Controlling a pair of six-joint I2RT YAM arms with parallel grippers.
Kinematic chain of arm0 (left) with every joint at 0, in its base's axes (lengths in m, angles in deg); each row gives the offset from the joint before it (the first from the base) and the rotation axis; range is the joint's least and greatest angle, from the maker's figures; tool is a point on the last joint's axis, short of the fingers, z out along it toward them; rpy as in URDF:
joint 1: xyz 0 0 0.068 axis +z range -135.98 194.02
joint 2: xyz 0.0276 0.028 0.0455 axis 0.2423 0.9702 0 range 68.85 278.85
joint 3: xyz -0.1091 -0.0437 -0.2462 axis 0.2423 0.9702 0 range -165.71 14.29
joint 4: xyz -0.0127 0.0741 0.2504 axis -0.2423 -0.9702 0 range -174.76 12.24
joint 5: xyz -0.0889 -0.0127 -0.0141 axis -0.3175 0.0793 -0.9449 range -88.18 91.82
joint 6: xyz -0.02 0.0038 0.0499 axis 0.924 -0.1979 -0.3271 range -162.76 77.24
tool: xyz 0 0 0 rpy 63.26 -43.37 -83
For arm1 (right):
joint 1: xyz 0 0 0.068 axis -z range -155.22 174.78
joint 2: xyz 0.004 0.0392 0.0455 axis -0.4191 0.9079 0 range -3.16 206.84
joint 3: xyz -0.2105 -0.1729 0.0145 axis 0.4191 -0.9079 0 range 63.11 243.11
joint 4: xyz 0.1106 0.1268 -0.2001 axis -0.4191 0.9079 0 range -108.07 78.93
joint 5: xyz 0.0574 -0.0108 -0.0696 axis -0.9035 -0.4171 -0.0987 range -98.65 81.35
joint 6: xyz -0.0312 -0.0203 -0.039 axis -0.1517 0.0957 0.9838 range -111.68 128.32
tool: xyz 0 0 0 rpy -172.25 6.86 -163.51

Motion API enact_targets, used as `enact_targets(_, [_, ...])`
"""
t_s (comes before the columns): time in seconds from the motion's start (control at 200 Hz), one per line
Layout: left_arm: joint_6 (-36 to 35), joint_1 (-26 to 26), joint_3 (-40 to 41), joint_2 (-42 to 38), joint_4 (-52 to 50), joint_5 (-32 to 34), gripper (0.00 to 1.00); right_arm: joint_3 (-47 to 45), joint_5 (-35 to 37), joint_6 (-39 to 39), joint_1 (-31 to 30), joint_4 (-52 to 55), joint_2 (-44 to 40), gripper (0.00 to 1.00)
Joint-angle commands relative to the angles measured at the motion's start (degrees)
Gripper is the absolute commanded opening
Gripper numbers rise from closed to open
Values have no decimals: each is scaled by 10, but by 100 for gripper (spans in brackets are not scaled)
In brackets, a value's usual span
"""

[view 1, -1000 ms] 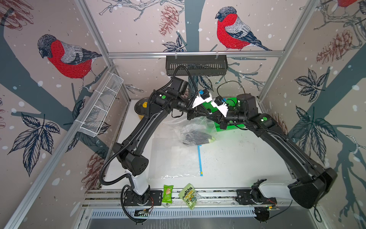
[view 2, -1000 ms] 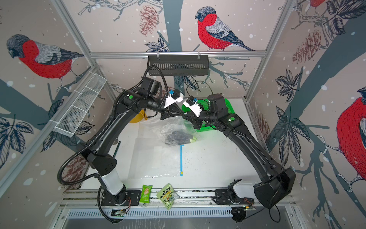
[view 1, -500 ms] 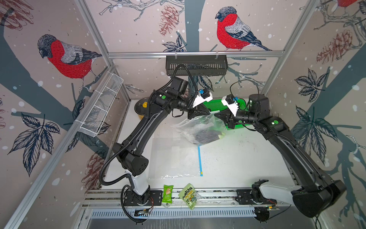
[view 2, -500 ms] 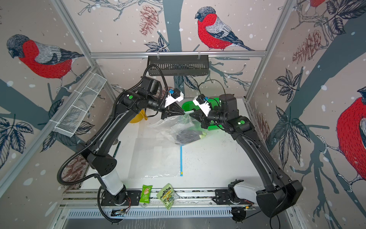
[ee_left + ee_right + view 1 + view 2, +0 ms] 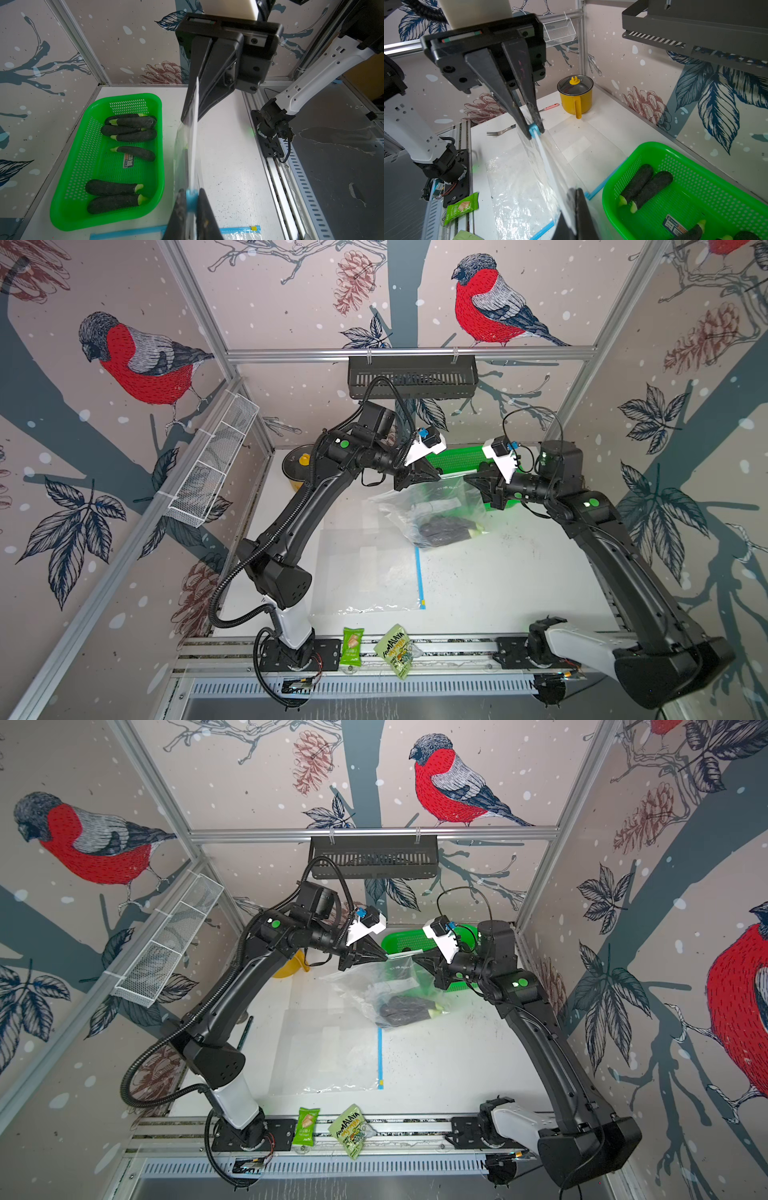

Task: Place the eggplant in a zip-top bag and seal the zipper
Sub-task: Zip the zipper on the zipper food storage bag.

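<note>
Right claw point(image 5: 468, 482) has slid away from left claw point(image 5: 437, 477); both pinch zip-top bag point(image 5: 432, 506) taut, eggplant point(image 5: 446, 529) inside; zipper point(image 5: 545, 158) seemingly sealed

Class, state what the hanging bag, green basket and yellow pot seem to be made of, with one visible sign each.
Bag: thin clear plastic film; crinkled, glossy.
Green basket: probably moulded plastic; uniform colour, perforated walls.
Yellow pot: likely enamelled metal; smooth gloss.

Yellow pot point(image 5: 575, 97) with a glass lid. Near the pot, a fork point(image 5: 501, 131) lying flat. Well apart from the pot: green basket point(image 5: 99, 220), green snack packet point(image 5: 352, 646), lime snack packet point(image 5: 397, 649). Above the pot, wire rack point(image 5: 212, 472).
</note>
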State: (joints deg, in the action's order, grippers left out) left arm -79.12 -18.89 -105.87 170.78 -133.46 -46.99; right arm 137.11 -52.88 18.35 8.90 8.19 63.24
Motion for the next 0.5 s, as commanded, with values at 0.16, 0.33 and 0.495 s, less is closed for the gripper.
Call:
enact_targets(0.16, [1, 1, 7, -11, -18, 22, 9, -23, 48, -37, 39, -25, -21, 2])
enact_targets(0.33, [1, 1, 9, -15, -18, 32, 10, -43, 56, -48, 60, -29, -36, 2])
enact_targets(0.495, [3, 5, 12, -16, -25, 37, 10, -53, 48, -53, 86, -31, -48, 2])
